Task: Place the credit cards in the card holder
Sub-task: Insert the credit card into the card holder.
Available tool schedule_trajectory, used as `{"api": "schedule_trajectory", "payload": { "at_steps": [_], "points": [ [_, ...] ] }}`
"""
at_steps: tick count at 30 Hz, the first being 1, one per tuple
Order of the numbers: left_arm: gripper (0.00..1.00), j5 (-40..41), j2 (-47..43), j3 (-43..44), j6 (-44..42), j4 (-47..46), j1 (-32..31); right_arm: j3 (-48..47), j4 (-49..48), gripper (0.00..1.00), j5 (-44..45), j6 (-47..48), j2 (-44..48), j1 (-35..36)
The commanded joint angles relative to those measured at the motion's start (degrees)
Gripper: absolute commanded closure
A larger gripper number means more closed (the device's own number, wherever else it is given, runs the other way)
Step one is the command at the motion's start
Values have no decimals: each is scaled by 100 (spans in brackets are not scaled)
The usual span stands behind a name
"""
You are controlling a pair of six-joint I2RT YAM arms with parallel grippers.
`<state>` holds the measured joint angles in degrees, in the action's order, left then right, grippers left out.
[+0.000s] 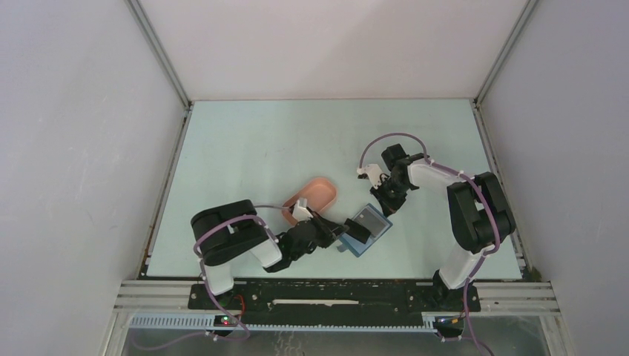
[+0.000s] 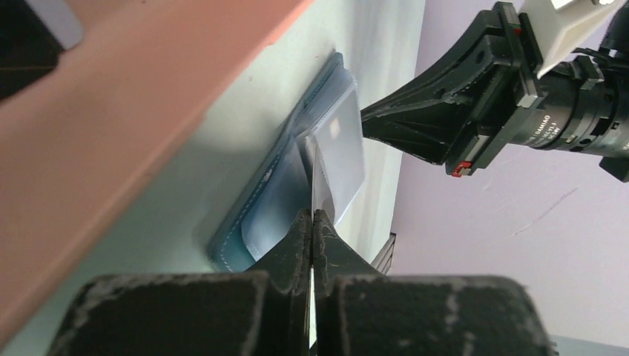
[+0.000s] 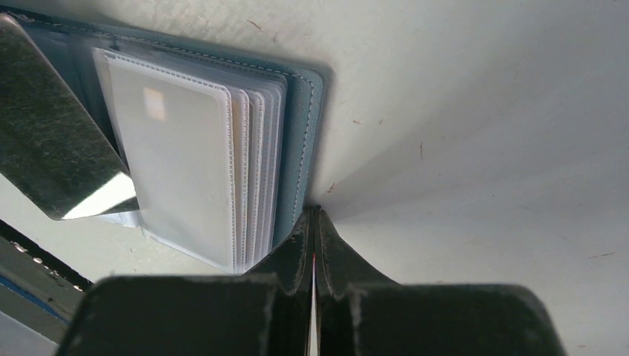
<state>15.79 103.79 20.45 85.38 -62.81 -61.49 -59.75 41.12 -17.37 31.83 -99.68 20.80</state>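
Pinching dark card [image 3: 52,148] edge-on in left gripper [image 2: 314,219], jaws clamped tight on it, card's far end over clear sleeves [image 3: 185,163] of open blue wallet [image 1: 371,222]. Lies flat on table [image 1: 259,148], just near-right of pink tray [image 1: 320,191]. Touching wallet's far-right edge with right gripper [image 3: 314,215], jaws pressed together, nothing between.
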Motion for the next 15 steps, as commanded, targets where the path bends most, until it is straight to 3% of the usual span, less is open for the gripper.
{"api": "schedule_trajectory", "payload": {
  "at_steps": [1, 15],
  "points": [
    [100, -132, 172, 153, 396, 19, 6, 16, 194, 99, -118, 60, -126, 140],
    [100, -496, 356, 376, 754, 426, 5, 24, 182, 99, -65, 60, -122, 205]
  ]
}}
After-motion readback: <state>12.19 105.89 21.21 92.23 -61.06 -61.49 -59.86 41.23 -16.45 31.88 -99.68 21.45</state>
